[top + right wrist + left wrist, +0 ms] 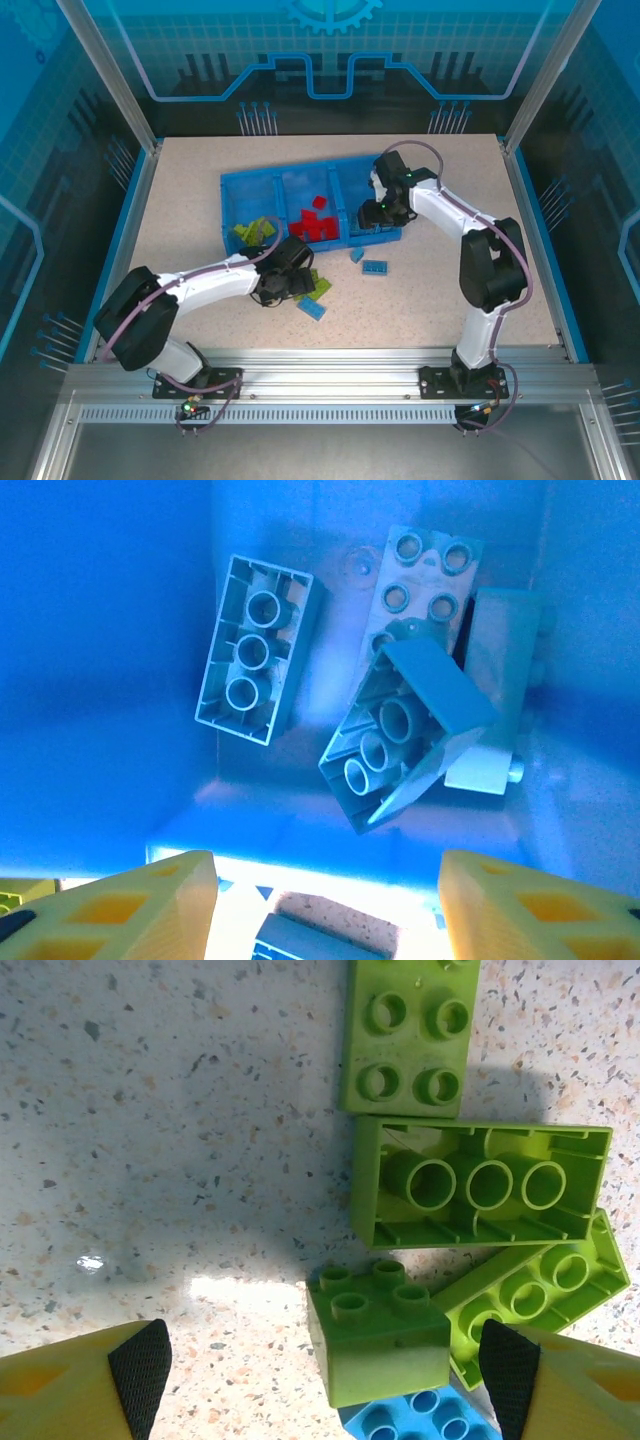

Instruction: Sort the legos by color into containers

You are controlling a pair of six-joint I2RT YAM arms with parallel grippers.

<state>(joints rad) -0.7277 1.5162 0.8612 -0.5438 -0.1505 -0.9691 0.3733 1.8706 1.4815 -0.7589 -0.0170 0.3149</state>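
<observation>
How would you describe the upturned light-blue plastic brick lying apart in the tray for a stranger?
Find the shallow bright-blue plastic tray and its right-hand compartment, under the right gripper. Among the light-blue bricks there, one long brick lies flat and apart, hollow side up showing three tubes; the rest are heaped together.

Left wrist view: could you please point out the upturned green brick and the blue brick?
upturned green brick [490, 1184]: left wrist view, its middle tube.
blue brick [415, 1418]: left wrist view, its studded top.
</observation>
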